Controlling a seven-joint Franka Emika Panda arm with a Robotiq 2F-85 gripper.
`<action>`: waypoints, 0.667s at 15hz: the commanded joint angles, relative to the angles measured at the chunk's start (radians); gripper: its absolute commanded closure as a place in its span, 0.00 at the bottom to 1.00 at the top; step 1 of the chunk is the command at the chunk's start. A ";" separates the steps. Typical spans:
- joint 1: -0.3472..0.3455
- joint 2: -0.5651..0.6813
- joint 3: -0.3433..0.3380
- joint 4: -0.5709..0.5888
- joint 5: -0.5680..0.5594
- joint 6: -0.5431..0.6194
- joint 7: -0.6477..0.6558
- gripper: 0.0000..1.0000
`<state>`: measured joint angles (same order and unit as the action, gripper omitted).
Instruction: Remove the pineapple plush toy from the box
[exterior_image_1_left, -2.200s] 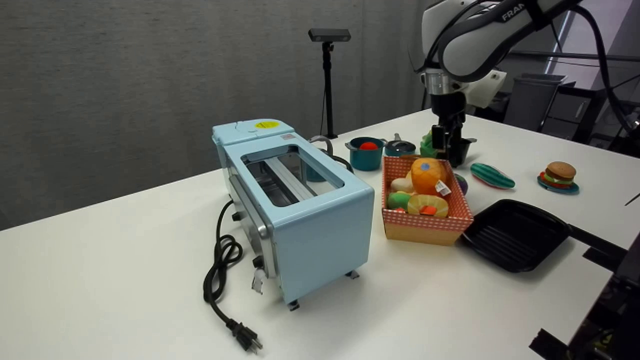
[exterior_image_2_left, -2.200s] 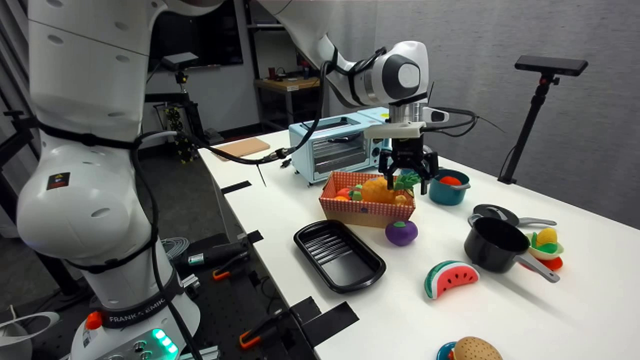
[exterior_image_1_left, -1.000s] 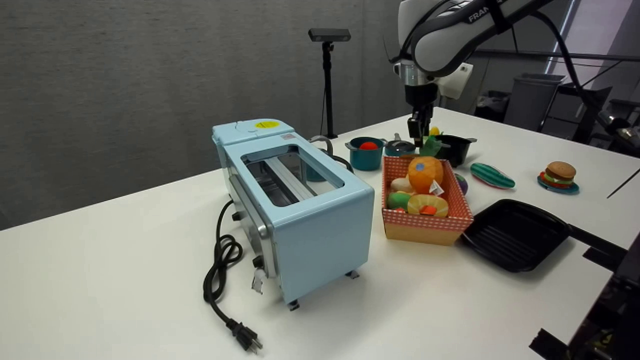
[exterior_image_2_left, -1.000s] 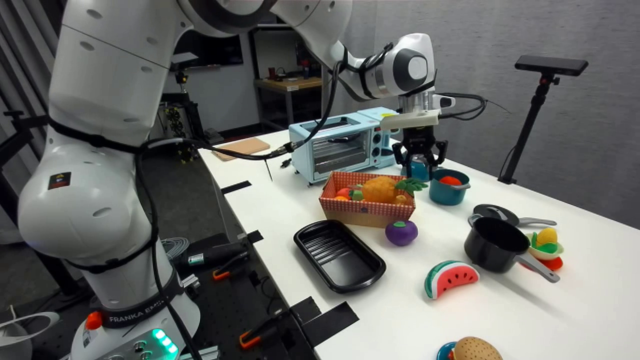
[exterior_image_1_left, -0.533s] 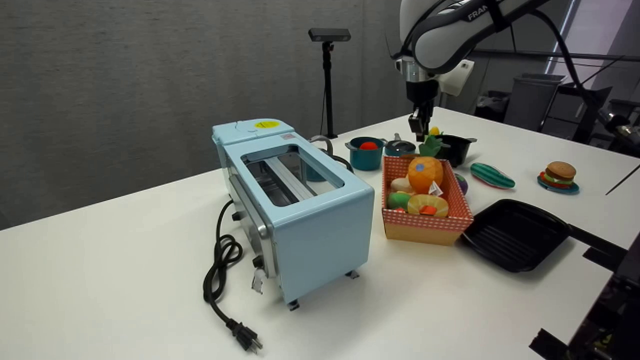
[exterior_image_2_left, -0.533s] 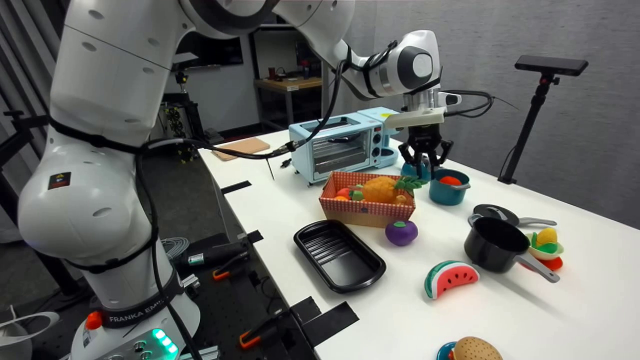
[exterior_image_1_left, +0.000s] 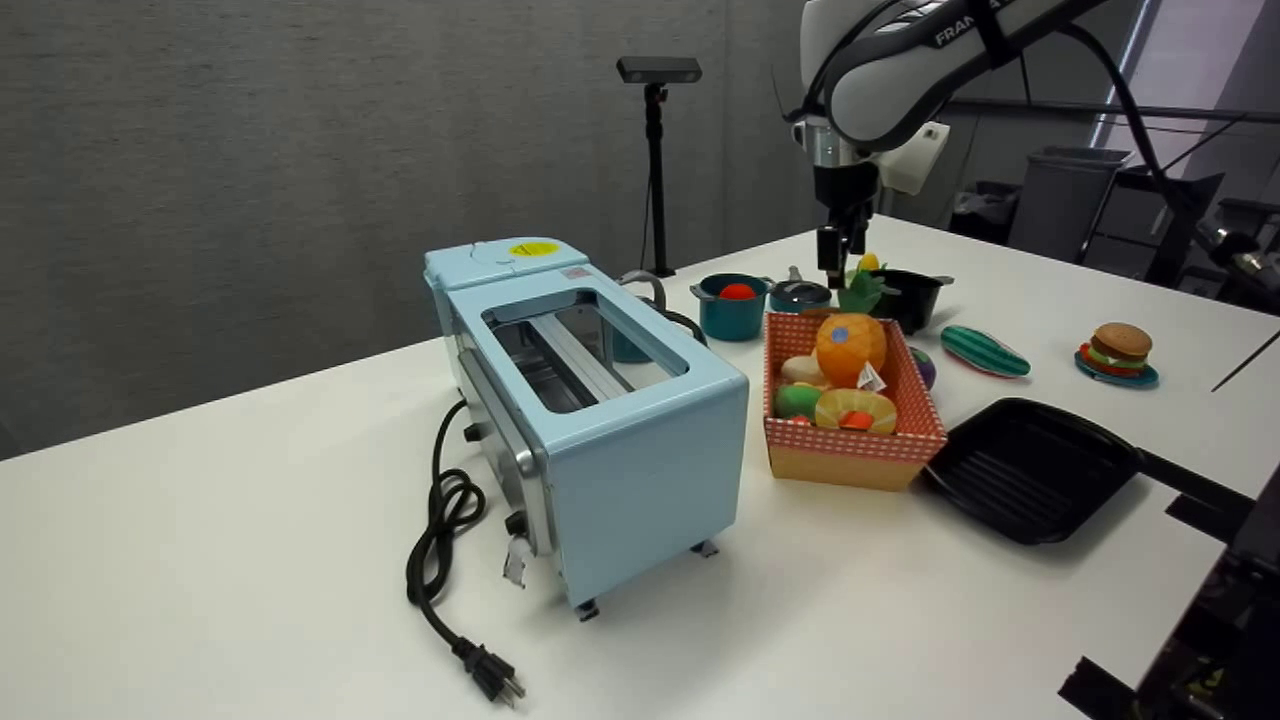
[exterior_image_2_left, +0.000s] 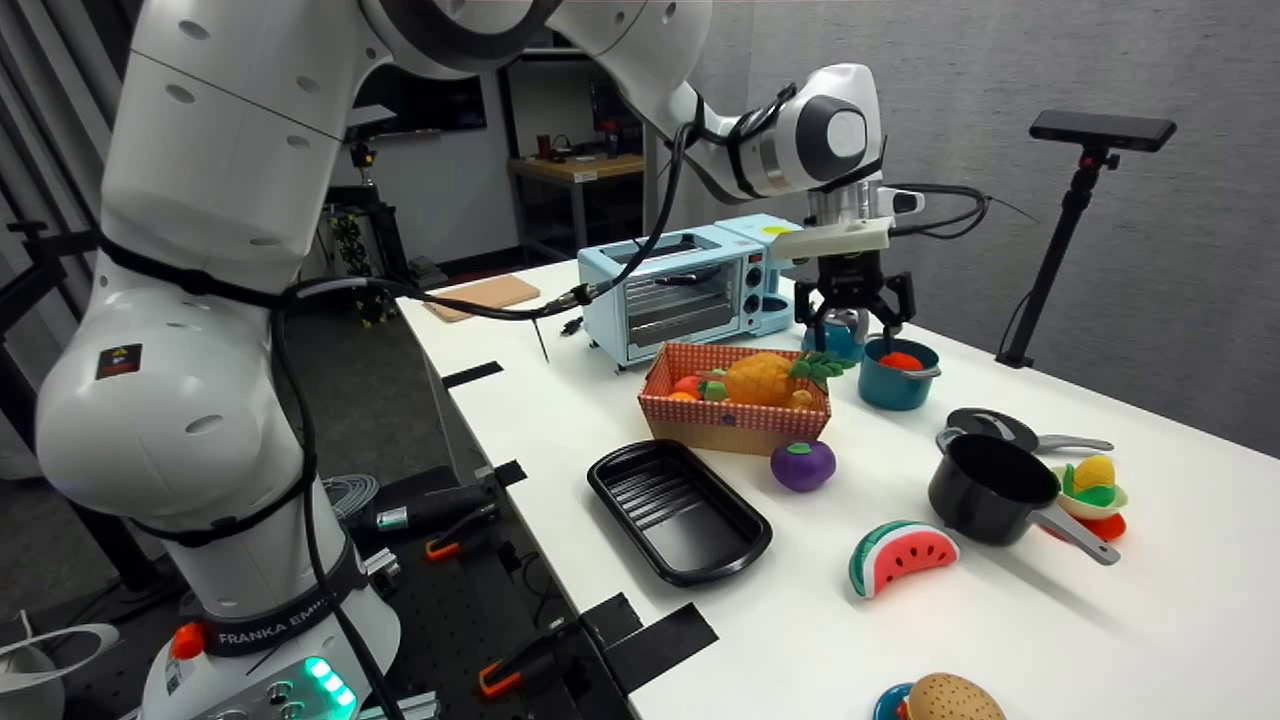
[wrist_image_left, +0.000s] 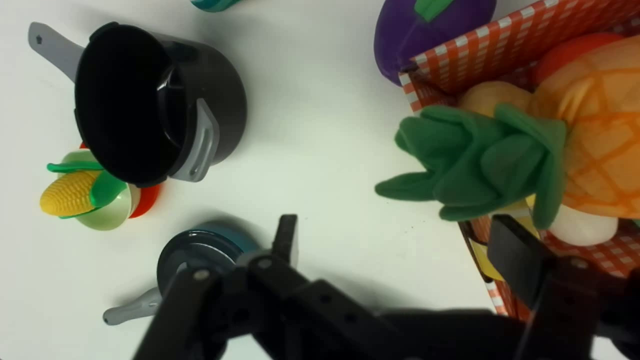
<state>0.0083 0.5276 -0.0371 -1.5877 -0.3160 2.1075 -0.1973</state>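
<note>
The pineapple plush toy lies on its side in the box, with its orange body (exterior_image_2_left: 758, 380) among other plush food and its green tuft (wrist_image_left: 480, 160) sticking out over one end. It also shows in an exterior view (exterior_image_1_left: 850, 345). The box (exterior_image_2_left: 725, 428) is a small basket lined in red-and-white check; its rim (wrist_image_left: 480, 46) shows in the wrist view, and its tan side (exterior_image_1_left: 850, 470) in an exterior view. My gripper (exterior_image_2_left: 854, 338) is open and empty, above and beyond the tuft end. In the wrist view the gripper (wrist_image_left: 397, 235) has one fingertip over the box edge beside the tuft.
A blue toaster oven (exterior_image_1_left: 640, 470) stands beside the box. A black grill pan (exterior_image_2_left: 680, 512), purple eggplant (exterior_image_2_left: 803, 466), teal pot (exterior_image_2_left: 895, 385), black saucepan (wrist_image_left: 160, 100), lidded pan (wrist_image_left: 202, 250) and watermelon slice (exterior_image_2_left: 903, 555) lie around it.
My gripper has moved up and away from the tuft, towards the teal pot. Its fingers came closer together, then spread wide in the last half second. The pineapple shifted slightly and stays in the box.
</note>
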 joint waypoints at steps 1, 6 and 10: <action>0.007 -0.008 -0.009 -0.026 -0.024 0.023 0.025 0.00; -0.003 -0.017 -0.010 -0.079 -0.011 0.039 0.040 0.00; -0.006 -0.029 -0.028 -0.135 -0.015 0.060 0.076 0.00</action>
<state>0.0057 0.5275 -0.0519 -1.6604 -0.3165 2.1301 -0.1629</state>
